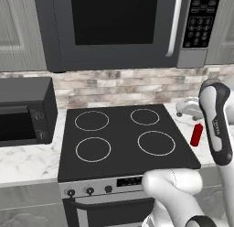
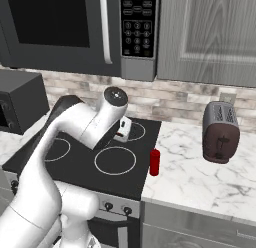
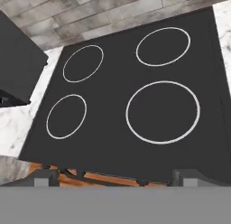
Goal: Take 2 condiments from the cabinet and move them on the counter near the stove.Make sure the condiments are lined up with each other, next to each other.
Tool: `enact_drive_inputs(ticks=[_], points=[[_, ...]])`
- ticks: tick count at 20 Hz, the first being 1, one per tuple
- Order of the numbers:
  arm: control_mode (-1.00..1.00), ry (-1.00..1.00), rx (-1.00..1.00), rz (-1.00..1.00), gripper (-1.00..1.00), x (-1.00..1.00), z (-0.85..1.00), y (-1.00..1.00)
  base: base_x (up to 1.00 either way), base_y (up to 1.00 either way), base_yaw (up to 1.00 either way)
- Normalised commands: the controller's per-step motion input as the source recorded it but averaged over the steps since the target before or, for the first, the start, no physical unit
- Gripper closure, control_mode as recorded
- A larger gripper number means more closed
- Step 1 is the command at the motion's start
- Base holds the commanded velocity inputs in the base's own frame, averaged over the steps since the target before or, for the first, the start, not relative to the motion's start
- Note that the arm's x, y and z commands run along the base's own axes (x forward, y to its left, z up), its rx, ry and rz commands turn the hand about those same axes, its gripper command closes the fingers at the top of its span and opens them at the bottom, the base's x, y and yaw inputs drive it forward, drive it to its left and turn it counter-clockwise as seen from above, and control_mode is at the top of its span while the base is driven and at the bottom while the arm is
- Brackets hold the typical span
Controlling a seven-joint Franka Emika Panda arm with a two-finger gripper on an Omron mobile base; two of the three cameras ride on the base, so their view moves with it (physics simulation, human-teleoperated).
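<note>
Condiments first: your gripper stands spread wide with nothing between its tips, which rise far apart at the bottom of the hand view, hanging above the stove. You look straight down on black glass with four white ring burners, two larger and two smaller. In the right base view you can see the white hand over the back of the cooktop, with the arm arching up from the lower left.

From there, look to the right edge of the stove. One red squeeze bottle stands upright on the counter, just beside the cooktop's right edge near its front corner. It is slim, all red, with a red nozzle on top. In the left base view you find the same bottle in full view just left of the arm's upper link.

Further out, a steel toaster sits on the white marble well to the right of the bottle, near the brick backsplash. A black microwave hangs over the stove, and a grey wall cabinet with its panelled door closed is to the right of it. A black box-shaped appliance rests on the counter left of the stove.
</note>
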Motion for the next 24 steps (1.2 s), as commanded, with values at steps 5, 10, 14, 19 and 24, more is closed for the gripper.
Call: enact_drive_inputs(ticks=[5, 10, 14, 19, 24], points=[[-1.0, 0.15, -0.03, -0.24, -1.0, 0.14, 0.0, 0.78, 0.0, 0.0, 0.0], [-1.0, 0.05, -0.01, -0.17, -1.0, 0.17, 0.01, 0.64, 0.0, 0.0, 0.0], [-1.0, 0.02, 0.0, -0.07, -1.0, 0.0, 0.15, 0.32, 0.0, 0.0, 0.0], [-1.0, 0.07, -0.11, 0.0, -1.0, -0.07, 0.13, 0.03, 0.0, 0.0, 0.0], [-1.0, 0.06, -0.2, 0.0, -1.0, -0.34, 0.19, 0.0, 0.0, 0.0, 0.0]])
